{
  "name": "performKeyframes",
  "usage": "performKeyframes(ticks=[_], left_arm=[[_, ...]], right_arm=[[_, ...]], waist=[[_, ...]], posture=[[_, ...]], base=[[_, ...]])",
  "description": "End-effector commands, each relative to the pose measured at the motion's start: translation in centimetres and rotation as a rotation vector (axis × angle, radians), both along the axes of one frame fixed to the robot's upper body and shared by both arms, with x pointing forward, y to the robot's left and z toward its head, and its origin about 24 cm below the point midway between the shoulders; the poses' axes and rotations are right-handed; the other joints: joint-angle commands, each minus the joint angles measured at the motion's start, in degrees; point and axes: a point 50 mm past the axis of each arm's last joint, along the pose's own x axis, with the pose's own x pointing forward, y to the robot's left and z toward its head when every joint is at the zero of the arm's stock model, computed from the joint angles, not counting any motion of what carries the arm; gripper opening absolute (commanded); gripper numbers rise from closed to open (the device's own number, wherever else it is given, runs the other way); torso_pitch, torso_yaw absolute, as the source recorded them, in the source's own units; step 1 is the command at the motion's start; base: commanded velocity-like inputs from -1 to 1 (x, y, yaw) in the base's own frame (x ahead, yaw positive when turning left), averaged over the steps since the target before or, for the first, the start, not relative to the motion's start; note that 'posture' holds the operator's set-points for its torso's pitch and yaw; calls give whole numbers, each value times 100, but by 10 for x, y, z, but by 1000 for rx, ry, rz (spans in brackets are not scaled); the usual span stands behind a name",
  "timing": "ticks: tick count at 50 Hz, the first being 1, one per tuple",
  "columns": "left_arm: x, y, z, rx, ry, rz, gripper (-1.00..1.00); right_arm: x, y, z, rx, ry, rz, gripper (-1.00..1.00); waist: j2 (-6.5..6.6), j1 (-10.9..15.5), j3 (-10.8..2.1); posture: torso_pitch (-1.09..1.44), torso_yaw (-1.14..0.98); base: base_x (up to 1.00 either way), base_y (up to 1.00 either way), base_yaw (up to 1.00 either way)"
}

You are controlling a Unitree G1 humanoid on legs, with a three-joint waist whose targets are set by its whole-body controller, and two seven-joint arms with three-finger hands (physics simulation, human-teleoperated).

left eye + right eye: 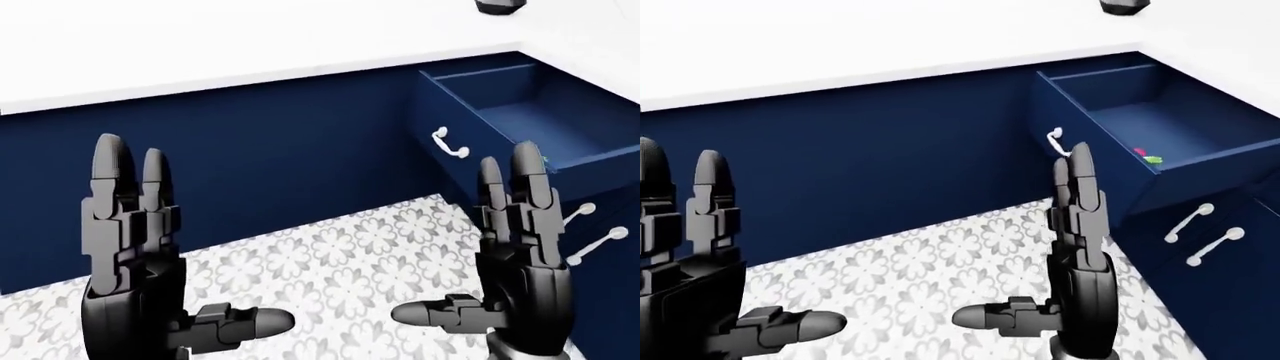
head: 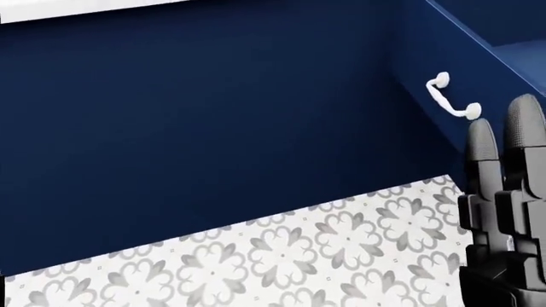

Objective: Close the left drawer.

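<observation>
The navy drawer (image 1: pixel 530 120) stands pulled out at the upper right of the left-eye view. Its front panel faces left and carries a white handle (image 1: pixel 450 144). Small red and green items (image 1: pixel 1147 157) lie inside it. My right hand (image 1: pixel 490 247) is raised open with fingers upright and thumb out. It stands just below and left of the drawer, apart from it. In the right-eye view its fingertips (image 1: pixel 1080 154) overlap the handle. My left hand (image 1: pixel 170 247) is also open and upright at the left, far from the drawer. The head view shows the handle (image 2: pixel 452 99) above my right fingers (image 2: pixel 504 185).
A white counter (image 1: pixel 250 45) tops the navy cabinets (image 1: pixel 270 150), with a dark object (image 1: pixel 497 6) on it at the top. Two more white handles (image 1: pixel 590 229) sit on the cabinet below the open drawer. Patterned grey floor tiles (image 1: pixel 340 255) lie under both hands.
</observation>
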Motion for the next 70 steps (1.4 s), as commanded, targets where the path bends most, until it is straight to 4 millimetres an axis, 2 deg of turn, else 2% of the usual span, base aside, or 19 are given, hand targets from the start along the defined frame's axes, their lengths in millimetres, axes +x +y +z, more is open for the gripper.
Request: performKeyframes(ticks=[1,14,17,19,22,31,34,36,46,50,51,52,55,59,61,63,64,65,70], left_arm=[[-6,-3,10,7,-70,-12,100],[-7,-2,10,5,-70,-13,100],[-7,-3,11,5,-71,-13,100],[-7,-2,11,4,-72,-14,100],[-7,-2,10,4,-71,-14,100],[-6,-2,11,5,-72,-16,100],[-6,-2,11,6,-72,-16,100],[-6,-2,10,5,-72,-16,100],[-6,-3,10,6,-71,-17,100],[-7,-3,10,5,-71,-17,100],[-7,-3,10,5,-72,-17,100],[-7,-2,10,5,-71,-17,100],[-7,-2,10,5,-71,-17,100],[-7,-3,10,6,-71,-17,100],[-6,-2,10,4,-71,-17,100],[-6,-3,10,5,-72,-17,100],[-6,-3,10,5,-71,-18,100],[-6,-3,10,5,-72,-18,100],[-6,-3,9,6,-71,-16,100]], right_arm=[[-5,-1,10,-1,-63,-6,100],[-5,-1,9,-7,-62,-9,100],[-5,0,9,-6,-64,-5,100],[-5,0,9,-5,-65,-2,100],[-5,0,9,-3,-63,3,100],[-5,1,9,0,-62,13,100],[-5,1,9,0,-61,12,100],[-4,1,8,-1,-60,13,100],[-4,1,7,-3,-54,11,100],[-4,0,7,-2,-53,10,100],[-4,1,7,-3,-52,10,100],[-4,0,7,-3,-52,10,100],[-3,1,7,-4,-51,11,100],[-3,1,7,-3,-50,11,100],[-3,1,7,-2,-49,11,100],[-3,1,7,-2,-49,12,100],[-3,1,7,-2,-48,12,100],[-3,1,7,-3,-48,14,100],[-2,1,6,-2,-45,15,100]], waist=[[-150,-12,-73],[288,-46,122],[478,-182,-41],[326,-183,17],[226,-160,-92],[346,-2,-2],[144,12,39],[-222,-15,-69],[266,5,131],[660,27,81],[447,97,109],[537,45,109],[486,46,22],[259,49,62],[53,50,42],[-380,-10,-94],[-27,-58,21],[-116,-35,36],[127,-14,91]], posture=[[0,0],[0,0],[0,0],[0,0],[0,0],[0,0],[0,0],[0,0],[0,0],[0,0],[0,0],[0,0],[0,0],[0,0],[0,0],[0,0],[0,0],[0,0],[0,0]], base=[[0,-13,0],[0,-12,0],[0,-3,0],[0,-3,0],[0,-3,0],[0,-16,0],[0,-19,0],[0,-19,0],[0,-19,0],[0,-19,0],[0,-20,0],[0,-20,0],[0,-19,0],[0,-19,0],[0,-18,0],[0,-20,0],[0,-20,0],[0,-19,0],[0,-19,0]])
